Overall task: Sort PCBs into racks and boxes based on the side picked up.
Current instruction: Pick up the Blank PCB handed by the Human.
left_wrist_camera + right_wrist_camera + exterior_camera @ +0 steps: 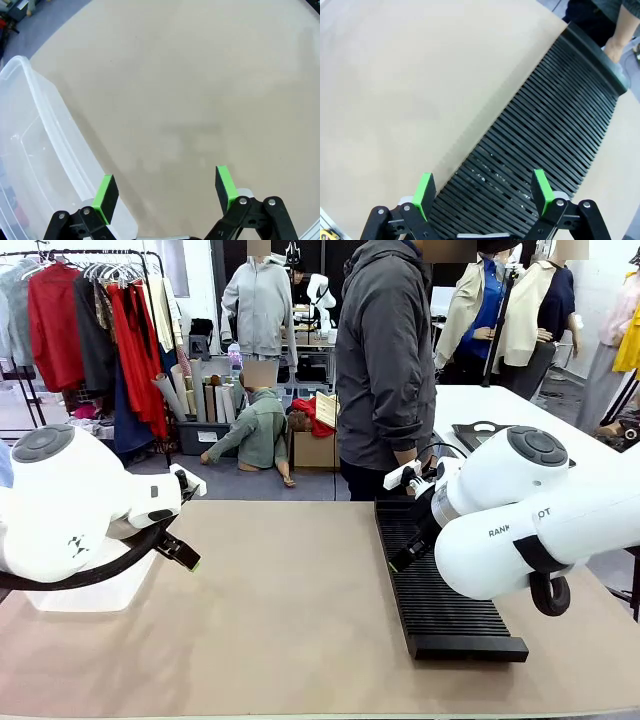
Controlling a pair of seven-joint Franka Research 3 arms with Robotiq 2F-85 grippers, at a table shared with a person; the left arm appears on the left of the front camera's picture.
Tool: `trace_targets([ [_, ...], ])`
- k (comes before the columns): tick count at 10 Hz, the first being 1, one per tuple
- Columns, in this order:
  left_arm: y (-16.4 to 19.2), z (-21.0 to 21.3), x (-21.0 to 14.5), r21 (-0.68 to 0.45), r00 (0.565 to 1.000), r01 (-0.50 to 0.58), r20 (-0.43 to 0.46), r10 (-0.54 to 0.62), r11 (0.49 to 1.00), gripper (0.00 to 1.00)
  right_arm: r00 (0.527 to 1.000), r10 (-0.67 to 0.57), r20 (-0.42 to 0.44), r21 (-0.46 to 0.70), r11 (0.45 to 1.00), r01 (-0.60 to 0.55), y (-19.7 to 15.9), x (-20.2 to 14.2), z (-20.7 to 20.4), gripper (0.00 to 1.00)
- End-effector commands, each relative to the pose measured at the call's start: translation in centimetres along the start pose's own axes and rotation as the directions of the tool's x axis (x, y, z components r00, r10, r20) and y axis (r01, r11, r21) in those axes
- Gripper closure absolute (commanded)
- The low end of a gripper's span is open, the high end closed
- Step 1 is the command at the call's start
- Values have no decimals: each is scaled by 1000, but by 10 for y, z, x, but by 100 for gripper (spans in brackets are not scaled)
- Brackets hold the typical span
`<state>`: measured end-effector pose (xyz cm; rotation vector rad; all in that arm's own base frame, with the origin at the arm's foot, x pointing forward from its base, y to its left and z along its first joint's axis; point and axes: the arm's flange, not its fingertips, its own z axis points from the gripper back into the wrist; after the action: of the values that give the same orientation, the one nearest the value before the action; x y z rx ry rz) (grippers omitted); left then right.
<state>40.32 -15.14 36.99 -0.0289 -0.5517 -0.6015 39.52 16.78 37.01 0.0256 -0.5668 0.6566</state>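
Here left gripper (165, 186) by box (47, 117), right gripper (483, 186) above rack (545, 130).

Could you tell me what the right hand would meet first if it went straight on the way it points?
Probably the black slotted rack, lying straight ahead of the open right hand; depth is unclear.

Front camera faces across table (280, 620); wrist cameras look down closely, sharing it.

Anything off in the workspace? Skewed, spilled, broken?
Nothing stands out. The long black ribbed plastic rack lies flat on the tan table, ribs look intact; the clear plastic tub sits upright beside the open left pincer. Few pale flecks between rack slots, too small to identify.
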Motion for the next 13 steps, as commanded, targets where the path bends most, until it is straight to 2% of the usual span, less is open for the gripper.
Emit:
trace_targets([
  [1, 0, 0, 0, 0, 1000, 0, 0, 0, 1000, 0, 1000, 0, 0, 0, 1000, 0, 0, 0, 0, 0],
  [3, 0, 0, 0, 0, 1000, 0, 0, 0, 1000, 0, 1000, 0, 0, 0, 1000, 0, 0, 0, 0, 0],
  [4, 3, 6, 8, -7, 1000, -18, 4, 18, 1000, 0, 1000, -5, -14, -26, 1000, 5, -4, 8, 7, 0],
  [7, 10, 26, 28, -75, 999, -30, 17, 32, 997, 0, 999, -30, 11, 8, 1000, 30, -13, 32, 30, 0],
  [9, 19, 45, 51, -163, 996, -88, -27, 85, 983, 0, 993, -122, 2, 58, 991, 122, -25, 53, 50, 0],
  [11, 37, 75, 76, -175, 987, -151, -81, 139, 973, 0, 975, -207, -75, 138, 967, 216, -42, 77, 75, 0],
  [12, 51, 87, 86, -275, 980, -186, -116, 160, 943, 0, 959, -226, -169, 247, 933, 264, -53, 85, 82, 0],
  [13, 63, 91, 92, -372, 978, -201, -125, 166, 906, 0, 942, -253, -219, 316, 895, 314, -62, 91, 84, 0],
])
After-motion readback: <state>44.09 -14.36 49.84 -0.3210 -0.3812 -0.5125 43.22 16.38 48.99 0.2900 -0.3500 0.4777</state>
